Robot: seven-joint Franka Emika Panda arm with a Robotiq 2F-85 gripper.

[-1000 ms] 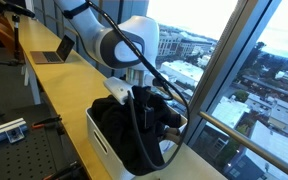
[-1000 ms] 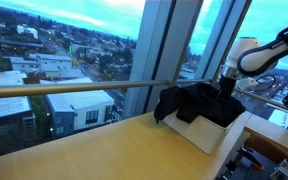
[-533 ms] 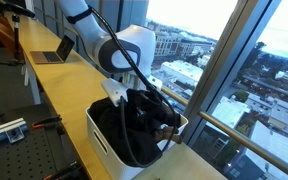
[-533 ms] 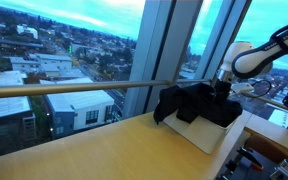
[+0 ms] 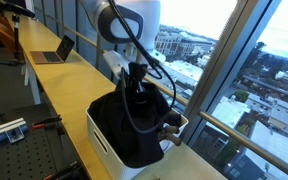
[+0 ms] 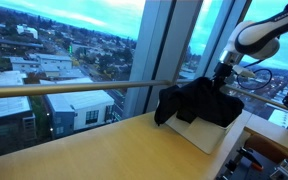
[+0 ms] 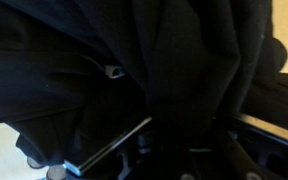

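My end effector [image 5: 136, 72] is clenched on a crumpled black cloth [image 5: 124, 125], grasping a bunch of it near the top, so that the fabric is drawn up into a peak beneath my wrist. The rest of the cloth sags down into the white rectangular plastic bin [image 5: 97, 140] that it fills. In an exterior view the end effector [image 6: 222, 72] stands above the far end of the bin [image 6: 210, 136]. There the black cloth [image 6: 196, 102] spills over the rim at one end. In my wrist view the cloth [image 7: 184, 60] covers nearly everything, hanging in tight vertical folds right where I pinch it, and my fingertips are buried in it. The bin sits on a long light wooden bench [image 5: 54, 85] that runs along a tall window [image 5: 234, 60]. An open laptop [image 5: 52, 52] rests well apart from it, farther down the bench.
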